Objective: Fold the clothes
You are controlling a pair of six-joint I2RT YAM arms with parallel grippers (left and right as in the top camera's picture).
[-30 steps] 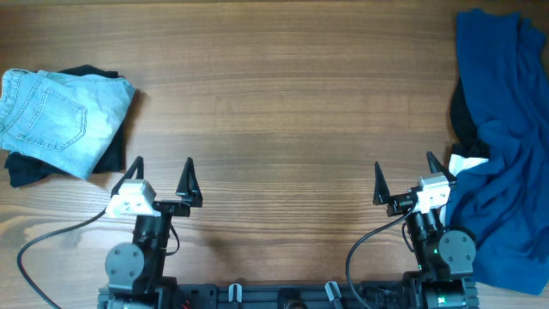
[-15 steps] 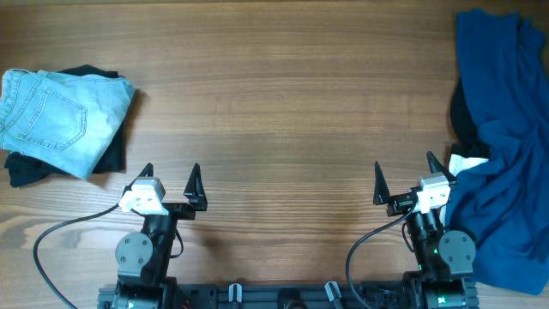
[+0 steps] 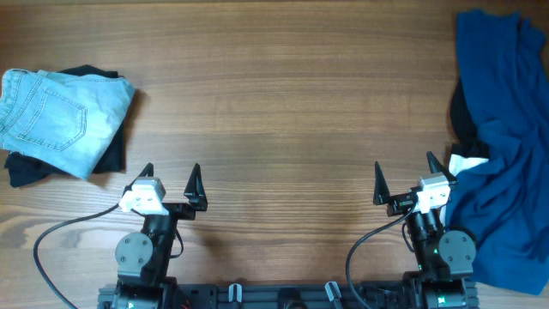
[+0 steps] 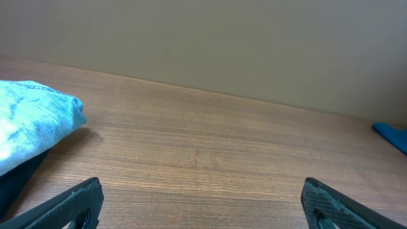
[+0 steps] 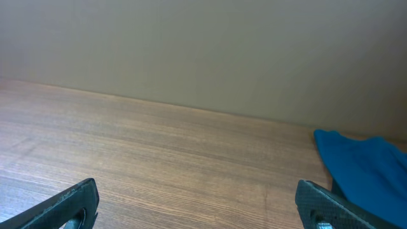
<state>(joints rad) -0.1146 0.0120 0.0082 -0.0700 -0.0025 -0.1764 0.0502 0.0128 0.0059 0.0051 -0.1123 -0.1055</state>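
Folded pale denim shorts (image 3: 60,116) lie at the table's far left on top of a black garment (image 3: 34,167). They also show in the left wrist view (image 4: 32,127). A crumpled deep-blue garment (image 3: 502,154) lies along the right edge, over something black (image 3: 461,116); its edge shows in the right wrist view (image 5: 362,165). My left gripper (image 3: 170,182) is open and empty near the front edge, right of the shorts. My right gripper (image 3: 405,176) is open and empty, just left of the blue garment.
The wooden table (image 3: 283,103) runs between the two piles. Both arm bases and a black rail (image 3: 283,296) sit at the front edge. A plain wall (image 4: 203,38) stands behind the table.
My left arm shifted slightly to the right between the earliest frame and half a second ago, then stayed still. The right arm and the clothes have not moved.
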